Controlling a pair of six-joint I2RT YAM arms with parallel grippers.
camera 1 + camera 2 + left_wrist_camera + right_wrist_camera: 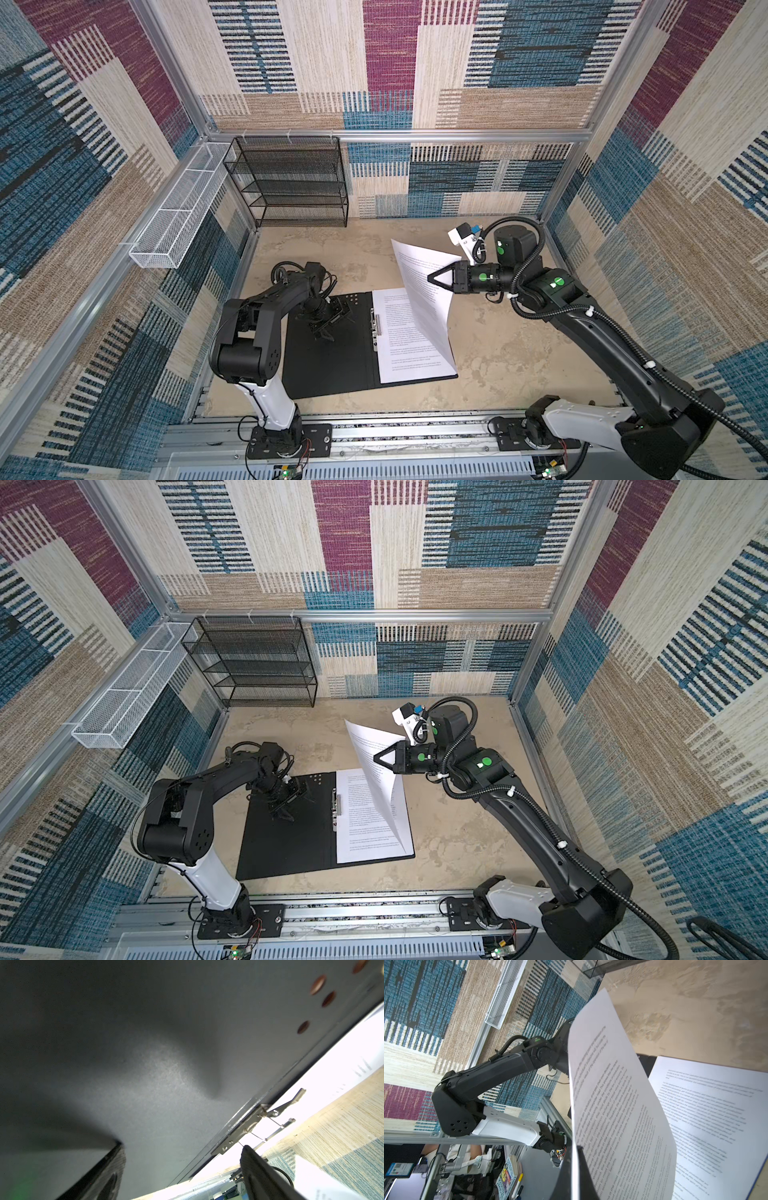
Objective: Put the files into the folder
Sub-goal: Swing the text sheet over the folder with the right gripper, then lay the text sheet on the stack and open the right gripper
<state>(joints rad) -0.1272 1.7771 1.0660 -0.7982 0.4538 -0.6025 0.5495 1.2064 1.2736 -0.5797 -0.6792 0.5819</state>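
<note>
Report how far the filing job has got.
Done: the folder lies open, with one printed sheet flat in its right half. In hand: the right gripper pinches a second sheet, held upright above it; the left gripper is open over the folder's left half. Left: lay that sheet in.

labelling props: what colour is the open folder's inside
Black; the folder shows it best in a top view.

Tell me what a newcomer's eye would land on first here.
First comes the lifted sheet, held nearly upright by the shut right gripper above the open folder in the middle of the table. Next is the flat sheet, which lies in the folder's right half beside the metal clip. The open left gripper is down over the folder's black left half.
</note>
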